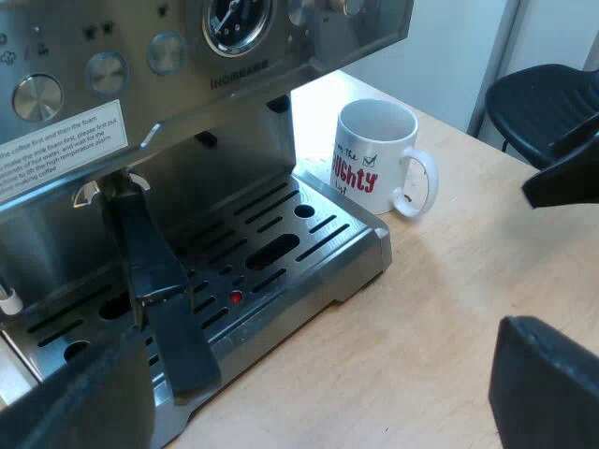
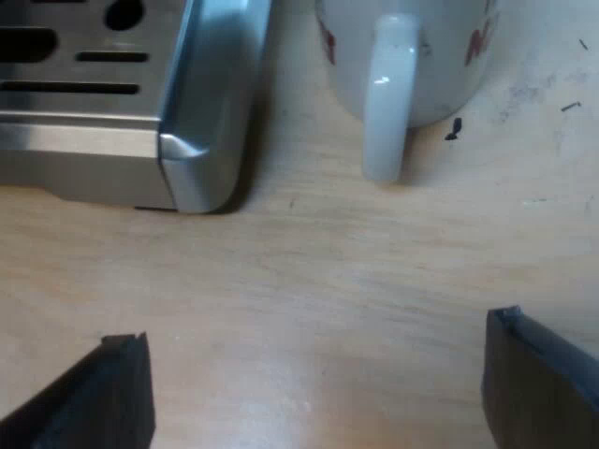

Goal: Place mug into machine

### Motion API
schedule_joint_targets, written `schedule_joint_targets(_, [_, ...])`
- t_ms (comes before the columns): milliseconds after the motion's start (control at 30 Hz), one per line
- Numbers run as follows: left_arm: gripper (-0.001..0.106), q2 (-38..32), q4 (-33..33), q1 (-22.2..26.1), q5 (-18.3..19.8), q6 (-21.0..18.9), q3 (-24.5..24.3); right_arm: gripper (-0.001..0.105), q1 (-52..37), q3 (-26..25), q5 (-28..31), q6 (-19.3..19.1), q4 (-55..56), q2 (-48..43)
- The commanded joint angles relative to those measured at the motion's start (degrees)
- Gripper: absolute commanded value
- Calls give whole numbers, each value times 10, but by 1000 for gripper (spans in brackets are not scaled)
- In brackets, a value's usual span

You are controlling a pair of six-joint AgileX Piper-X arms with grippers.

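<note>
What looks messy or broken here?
Nothing is spilled or broken. The mug stands upright on the table, beside the machine's drip tray. A few small dark specks lie on the table near the mug's handle.

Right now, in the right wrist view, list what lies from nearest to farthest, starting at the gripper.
right gripper → table → handle → mug that the handle belongs to.
</note>
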Motion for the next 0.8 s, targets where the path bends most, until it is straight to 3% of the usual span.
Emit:
schedule_joint_targets(33, [79,0,-10,-2,4,-3,-5,72,0,-2,4,3,-25,22])
schedule_joint_targets(233, [79,0,-10,-2,4,-3,-5,60,0,-2,18,7,-101,80])
schedule_joint_targets(800, [79,0,-10,-2,4,-3,-5,60,0,-2,59,7,-241,230])
